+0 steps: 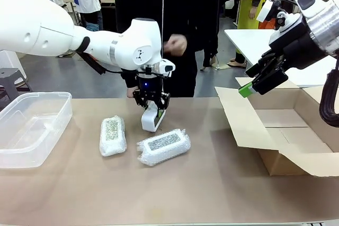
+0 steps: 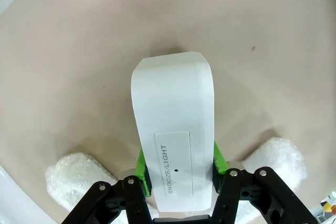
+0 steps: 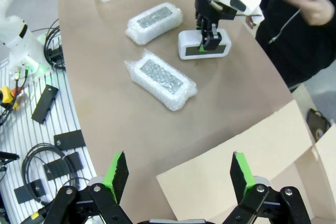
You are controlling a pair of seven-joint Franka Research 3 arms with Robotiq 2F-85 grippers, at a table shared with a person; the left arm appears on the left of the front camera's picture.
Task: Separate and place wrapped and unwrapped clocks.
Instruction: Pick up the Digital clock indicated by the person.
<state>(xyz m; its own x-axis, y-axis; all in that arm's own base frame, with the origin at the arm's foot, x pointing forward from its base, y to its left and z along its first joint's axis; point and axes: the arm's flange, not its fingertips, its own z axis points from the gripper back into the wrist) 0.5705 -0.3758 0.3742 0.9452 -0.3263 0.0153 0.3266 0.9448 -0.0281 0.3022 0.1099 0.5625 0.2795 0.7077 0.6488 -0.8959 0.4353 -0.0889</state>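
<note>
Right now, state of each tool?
Left tool: shut on the bare white rounded-rectangular plastic clock.
Right tool: open, holding nothing.

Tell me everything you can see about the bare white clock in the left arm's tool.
The bare white clock is a smooth, plastic-looking rounded rectangle; its top edge carries a bar printed SNOOZE/LIGHT. It seems to be held just above the tan table, leaning slightly, with the left tool shut across its thickness from above. Two bubble-wrapped bundles lie close by, apart from it.
</note>
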